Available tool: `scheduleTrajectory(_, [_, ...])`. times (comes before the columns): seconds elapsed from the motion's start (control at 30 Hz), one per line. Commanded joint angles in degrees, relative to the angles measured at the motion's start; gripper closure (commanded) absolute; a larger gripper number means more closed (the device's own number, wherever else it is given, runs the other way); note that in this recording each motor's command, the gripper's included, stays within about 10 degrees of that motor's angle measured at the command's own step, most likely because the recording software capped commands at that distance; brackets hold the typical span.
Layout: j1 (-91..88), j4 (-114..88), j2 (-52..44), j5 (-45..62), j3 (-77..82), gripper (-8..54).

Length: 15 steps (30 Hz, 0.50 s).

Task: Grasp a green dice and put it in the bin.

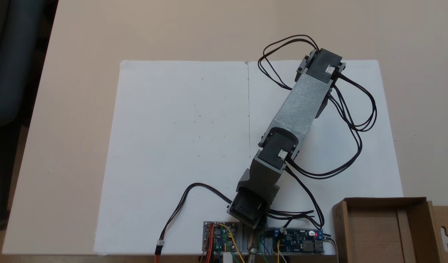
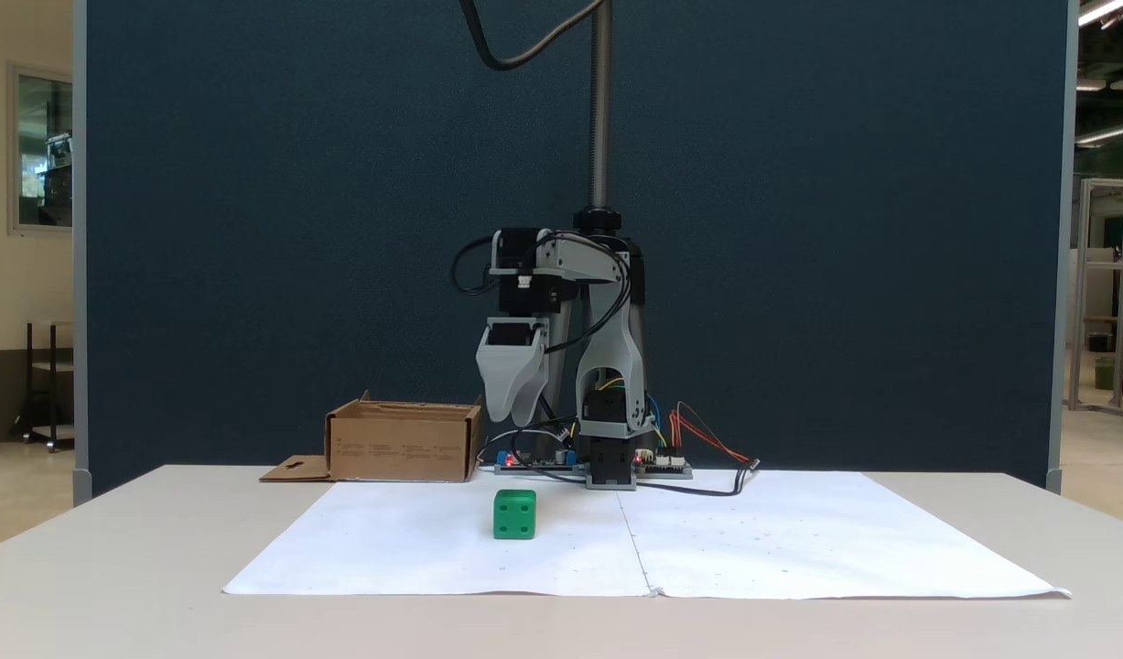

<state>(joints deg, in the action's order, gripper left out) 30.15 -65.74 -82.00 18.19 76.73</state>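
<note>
I see a pale beige table [image 2: 113,586] with two white paper sheets [image 2: 433,549] laid side by side across its middle. The green dice [image 2: 514,513] sits on the paper. In a fixed view, the bin [image 1: 386,228] rests at the near right corner, beside circuit boards [image 1: 298,241] on the near edge.

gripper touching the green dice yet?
Apart. A fixed view shows the gripper hanging well above the white paper, with clear space down to the green dice.
</note>
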Motion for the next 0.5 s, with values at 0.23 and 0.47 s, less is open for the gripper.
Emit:
scheduleTrajectory(0.23, [3.7,-2.8,0.2,8.7,-2.1,-2.3])
scheduleTrajectory(0.47, [3.4,-4.0,1.4,10.6,-1.9,-2.5])
